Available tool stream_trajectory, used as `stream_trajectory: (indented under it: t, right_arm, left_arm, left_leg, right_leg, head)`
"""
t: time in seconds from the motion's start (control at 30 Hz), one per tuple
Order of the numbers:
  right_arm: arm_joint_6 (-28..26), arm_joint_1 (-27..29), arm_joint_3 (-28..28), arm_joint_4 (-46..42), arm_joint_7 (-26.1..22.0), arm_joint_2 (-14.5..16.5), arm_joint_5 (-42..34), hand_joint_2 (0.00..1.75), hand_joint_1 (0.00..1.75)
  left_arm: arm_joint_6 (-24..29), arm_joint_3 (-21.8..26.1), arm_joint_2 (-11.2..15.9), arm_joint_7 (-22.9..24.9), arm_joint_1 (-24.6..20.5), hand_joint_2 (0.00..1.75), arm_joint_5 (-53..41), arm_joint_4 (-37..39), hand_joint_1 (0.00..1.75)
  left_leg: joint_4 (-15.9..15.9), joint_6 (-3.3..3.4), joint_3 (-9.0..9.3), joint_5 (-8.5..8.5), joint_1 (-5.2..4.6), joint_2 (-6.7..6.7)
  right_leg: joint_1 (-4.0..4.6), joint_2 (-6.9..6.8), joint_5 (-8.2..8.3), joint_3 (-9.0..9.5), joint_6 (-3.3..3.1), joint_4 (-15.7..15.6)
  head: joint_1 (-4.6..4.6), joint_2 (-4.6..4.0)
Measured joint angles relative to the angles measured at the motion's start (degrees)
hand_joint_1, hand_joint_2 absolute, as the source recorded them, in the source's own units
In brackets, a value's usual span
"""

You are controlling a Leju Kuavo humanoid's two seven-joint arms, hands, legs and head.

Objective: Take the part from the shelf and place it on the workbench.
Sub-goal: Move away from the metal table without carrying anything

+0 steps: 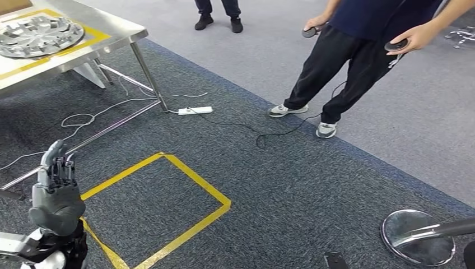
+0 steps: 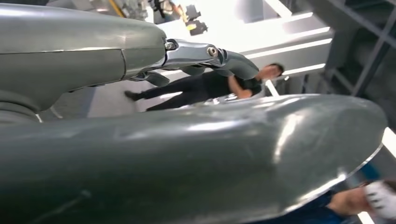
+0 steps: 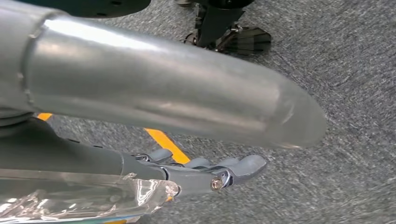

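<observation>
**Left hand empty and raised; wheel cover lies on the table**

The left hand (image 1: 56,190) stands low on the robot's left in the head view, with its fingers (image 1: 53,159) pointing up, slightly apart, and nothing in them. In its wrist view a finger (image 2: 210,56) reaches out straight.

In the right wrist view the right hand (image 3: 196,175) hangs above the carpet (image 3: 336,70) with its fingers stretched out. A shiny, crinkled-looking surface (image 3: 84,200) sits against the back of the hand, and the hand does not grip it.

A square of yellow tape (image 1: 168,202) is laid on the dark carpet just beside the left hand. Further off stands a steel table (image 1: 112,28), and the silver wheel cover (image 1: 39,35) lies flat on it inside a yellow outline.

A white power strip (image 1: 196,110) lies by the table leg. A person (image 1: 358,50) stands at the carpet's edge with a dark round object in each hand. A shiny round disc (image 1: 417,249) lies on the floor at the robot's right.
</observation>
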Motion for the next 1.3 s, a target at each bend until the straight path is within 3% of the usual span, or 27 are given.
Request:
stream_trajectory:
  t: [0.03,0.07,0.1,0.17,0.23,0.27,0.33,0.4,0.47,0.53,0.57,0.6,0.67,0.73,0.8,0.9,0.97,1.03,1.13,1.17,1.2,1.3]
  right_arm:
    - [0.1,0.0,0.0,0.0,0.1,0.0,0.1,0.0,0.0]
    - [0.3,0.0,0.0,0.0,0.1,0.0,0.3,0.0,0.0]
    - [0.4,0.0,0.0,0.0,0.2,0.0,0.5,0.0,0.0]
    - [0.6,-0.2,0.0,0.0,0.5,0.0,1.0,0.0,0.0]
    - [0.7,-0.5,0.1,0.0,1.0,0.0,1.5,0.0,0.0]
    - [0.7,-0.7,0.1,0.0,1.3,0.0,1.8,0.0,0.0]
    - [0.6,-0.8,0.2,0.0,1.8,0.0,2.3,0.0,0.0]
    - [0.4,-0.9,0.3,0.0,2.4,0.0,2.7,0.0,0.0]
    - [0.3,-1.3,0.6,0.0,2.8,0.1,3.1,0.0,0.0]
    - [0.3,-1.6,0.9,0.0,3.1,0.1,3.3,0.0,0.0]
    - [0.3,-1.6,1.0,0.0,3.2,0.2,3.3,0.0,0.0]
    - [0.2,-1.6,1.1,0.0,3.2,0.2,3.3,0.0,0.0]
    - [0.2,-1.6,1.1,0.0,3.3,0.2,3.3,0.0,0.0]
    - [0.1,-1.8,1.1,0.0,3.2,0.2,3.3,0.0,0.0]
    - [0.1,-1.9,1.2,0.0,3.2,0.3,3.3,0.0,0.0]
    - [0.0,-1.9,1.2,0.0,3.2,0.5,3.3,0.0,0.0]
    - [0.0,-2.1,1.2,0.0,3.2,0.6,3.3,0.0,0.0]
    - [-0.1,-2.1,1.2,0.0,3.2,0.6,3.3,0.0,0.0]
    - [-0.3,-1.7,1.2,0.0,3.4,0.6,2.9,0.0,0.0]
    - [-0.4,-1.5,1.2,0.0,3.4,0.6,2.8,0.0,0.0]
    - [-0.5,-1.4,1.2,0.0,3.4,0.5,2.7,0.0,0.0]
    - [-0.6,-1.3,1.2,0.1,3.4,0.6,2.7,0.0,0.0]
  left_arm:
    - [0.1,-0.4,0.5,1.0,-0.4,0.87,-1.8,2.1,0.0]
    - [0.3,-0.9,1.1,1.9,-1.1,1.31,-3.9,4.8,0.0]
    - [0.6,-1.5,1.7,2.7,-1.9,1.75,-6.0,7.9,0.0]
    - [1.9,-2.5,2.7,3.5,-3.8,1.75,-9.1,15.0,0.0]
    - [2.9,-2.8,3.2,4.4,-6.3,1.75,-10.3,23.6,0.0]
    - [3.0,-2.9,3.3,4.9,-7.7,1.75,-10.1,28.6,0.0]
    - [3.1,-2.6,3.3,6.7,-10.6,1.75,-8.8,38.6,0.0]
    - [4.4,-2.2,3.1,9.7,-13.2,1.75,-8.0,48.0,0.0]
    - [6.0,-1.8,3.0,13.5,-15.0,1.75,-8.1,56.5,0.0]
    - [7.0,-1.1,3.0,17.2,-15.7,1.75,-7.8,63.6,0.0]
    - [7.4,-0.6,3.0,18.5,-15.8,1.75,-7.5,66.3,0.0]
    - [7.7,-0.2,3.0,19.3,-15.8,1.75,-7.1,68.6,0.0]
    - [8.0,0.5,2.9,20.0,-16.1,1.75,-6.8,72.0,0.0]
    - [8.1,0.9,2.9,20.1,-16.4,1.75,-6.7,74.3,0.0]
    - [8.2,1.4,2.9,20.3,-16.6,1.75,-6.7,76.1,0.0]
    - [8.4,1.9,2.9,21.5,-17.1,1.75,-6.7,77.9,0.0]
    - [8.5,2.0,2.8,23.6,-17.3,1.75,-6.7,78.8,0.0]
    - [8.8,2.3,2.7,26.2,-17.1,1.75,-6.1,79.7,0.0]
    - [10.4,4.4,2.4,30.5,-15.9,1.75,-2.9,81.4,0.0]
    - [10.9,5.3,2.2,31.8,-15.3,1.75,-2.0,81.8,0.0]
    - [11.3,6.0,2.0,32.7,-14.6,1.75,-1.3,82.2,0.0]
    - [11.8,7.7,1.7,34.2,-13.6,1.75,-0.7,82.9,0.0]
  left_leg:
    - [1.8,-0.08,-0.96,-0.07,0.04,-0.13]
    - [1.4,-0.11,-0.92,1.01,0.12,-0.2]
    - [-1.0,-0.07,0.13,2.95,0.22,-0.39]
    - [-8.5,0.13,3.68,6.73,0.61,-2.68]
    - [-13.1,0.42,5.75,7.83,0.86,-5.13]
    - [-13.6,0.67,5.88,7.59,0.81,-5.48]
    - [-13.8,1.41,5.84,7.83,0.69,-4.22]
    - [-14.1,2.18,5.88,8.05,0.76,-2.92]
    - [-14.1,2.59,5.87,7.99,0.6,-1.65]
    - [-14.0,2.73,5.87,7.89,0.44,-0.34]
    - [-14.0,2.74,5.88,7.85,0.42,0.12]
    - [-14.0,2.69,5.91,7.8,0.44,0.4]
    - [-13.9,2.36,6.02,7.62,0.39,0.57]
    - [-13.7,1.85,6.04,7.44,0.13,0.55]
    - [-13.6,2.13,5.97,7.55,-0.04,0.51]
    - [-14.0,2.84,6.06,7.83,-0.07,0.5]
    - [-16.5,3.36,7.27,8.82,-0.02,0.7]
    - [-20.0,3.76,9.26,10.37,0.44,1.34]
    - [-21.3,2.5,10.19,10.79,1.37,2.41]
    - [-21.1,1.93,10.22,10.57,1.71,2.75]
    - [-20.7,1.3,10.22,10.3,2.15,3.08]
    - [-17.9,-1.35,9.69,8.49,3.83,3.92]
  right_leg:
    - [-0.01,0.77,0.05,-0.05,0.01,0.0]
    - [-0.04,1.54,0.12,-0.07,0.07,0.0]
    - [-0.08,2.32,0.19,-0.07,0.18,0.0]
    - [-0.14,3.87,0.33,-0.23,0.6,0.2]
    - [-0.26,5.26,0.57,-0.82,1.31,0.3]
    - [-0.39,5.89,0.76,-1.15,1.75,0.3]
    - [-0.69,6.46,1.03,-1.88,2.5,0.2]
    - [-0.58,3.72,-0.59,-3.49,3.01,2.7]
    - [-0.42,0.08,-4.39,-6.87,3.38,9.9]
    - [-0.46,-1.0,-6.76,-9.83,3.64,16.3]
    - [-0.48,-1.13,-6.42,-9.88,3.69,16.7]
    - [-0.5,-1.2,-5.04,-8.61,3.68,14.6]
    - [-0.49,-1.58,-1.75,-4.05,3.54,6.6]
    - [-0.49,-1.79,-0.27,-0.97,2.98,1.4]
    - [-0.5,-1.6,-0.07,-0.59,2.6,0.8]
    - [-0.59,-1.38,0.23,-0.67,2.68,0.4]
    - [-0.57,-1.18,0.72,-0.28,2.83,-0.6]
    - [-0.29,-0.97,-0.31,-1.16,2.99,1.0]
    - [-0.85,-0.99,-4.46,-6.33,3.87,10.8]
    - [-1.23,-1.06,-4.81,-7.49,4.35,12.9]
    - [-1.64,-1.23,-4.13,-7.59,4.92,12.9]
    - [-2.87,-3.19,-0.02,-3.16,7.31,4.5]
  head:
    - [-0.01,0.01]
    - [0.01,0.01]
    - [0.0,0.01]
    - [-0.02,0.0]
    - [0.02,0.0]
    - [0.03,0.0]
    - [0.03,0.0]
    - [0.44,0.01]
    - [0.92,0.0]
    - [0.97,-0.01]
    - [0.97,-0.01]
    - [0.98,-0.01]
    - [1.02,-0.01]
    - [0.96,0.0]
    - [0.82,0.01]
    - [0.78,0.01]
    - [0.62,0.01]
    - [0.62,0.01]
    - [0.87,0.01]
    - [0.88,0.01]
    - [0.87,0.0]
    - [1.03,0.0]
